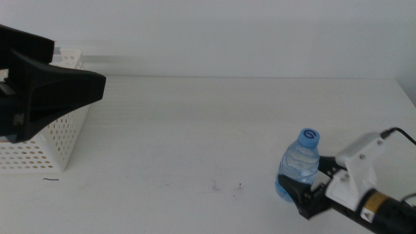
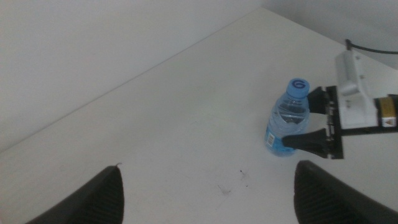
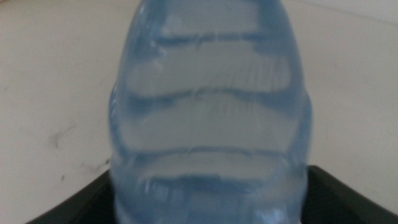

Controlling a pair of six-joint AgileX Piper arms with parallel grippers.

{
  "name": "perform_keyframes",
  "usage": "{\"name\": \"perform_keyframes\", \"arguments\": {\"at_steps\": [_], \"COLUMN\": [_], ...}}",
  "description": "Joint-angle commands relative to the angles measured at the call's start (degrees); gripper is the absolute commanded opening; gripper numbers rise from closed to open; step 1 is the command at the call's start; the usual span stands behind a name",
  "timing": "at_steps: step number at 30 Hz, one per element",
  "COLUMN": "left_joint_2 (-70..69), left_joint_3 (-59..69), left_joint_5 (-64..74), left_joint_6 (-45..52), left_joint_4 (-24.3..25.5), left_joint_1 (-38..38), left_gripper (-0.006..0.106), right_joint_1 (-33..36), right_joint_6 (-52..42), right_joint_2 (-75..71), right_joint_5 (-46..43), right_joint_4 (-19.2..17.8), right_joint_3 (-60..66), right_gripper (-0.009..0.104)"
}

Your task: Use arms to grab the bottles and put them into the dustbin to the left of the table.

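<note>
A clear water bottle with a blue cap stands upright on the white table at the front right. My right gripper has one dark jaw on each side of its lower body, touching it. In the right wrist view the bottle fills the picture between the jaws of that gripper. My left gripper hangs at the far left over the white perforated dustbin. Its jaws are wide apart with nothing between them. The left wrist view shows the bottle and the right gripper from afar.
A few small dark specks mark the table near its front middle. A black cable runs from the right arm's white housing near the table's right edge.
</note>
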Motion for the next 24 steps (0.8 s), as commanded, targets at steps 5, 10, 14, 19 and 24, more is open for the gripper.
{"name": "perform_keyframes", "arguments": {"at_steps": [5, 10, 14, 19, 24], "left_joint_2": [-0.1, -0.1, -0.1, -0.1, -0.1], "left_joint_3": [0.1, 0.1, 0.1, 0.1, 0.1], "left_joint_5": [-0.2, -0.2, -0.3, -0.9, -2.3], "left_joint_6": [-0.5, -0.5, -0.5, -0.5, -0.5], "left_joint_4": [-0.1, -0.1, -0.1, -0.1, -0.3], "left_joint_1": [-0.2, -0.2, -0.2, -0.2, -0.2], "left_gripper": [0.094, 0.094, 0.094, 0.094, 0.094], "right_joint_1": [0.1, 0.1, 2.4, 7.8, 10.9], "right_joint_6": [2.7, 3.4, 6.7, 10.0, 16.6], "right_joint_2": [5.0, 5.0, 4.6, 7.0, 14.6], "right_joint_5": [-0.2, -0.8, 3.9, 16.4, 19.8], "right_joint_4": [-5.3, -7.5, -7.6, -9.3, -13.7], "right_joint_3": [-6.1, -7.6, -15.2, -30.5, -44.7], "right_gripper": [0.067, -0.001, -0.002, -0.002, -0.002]}}
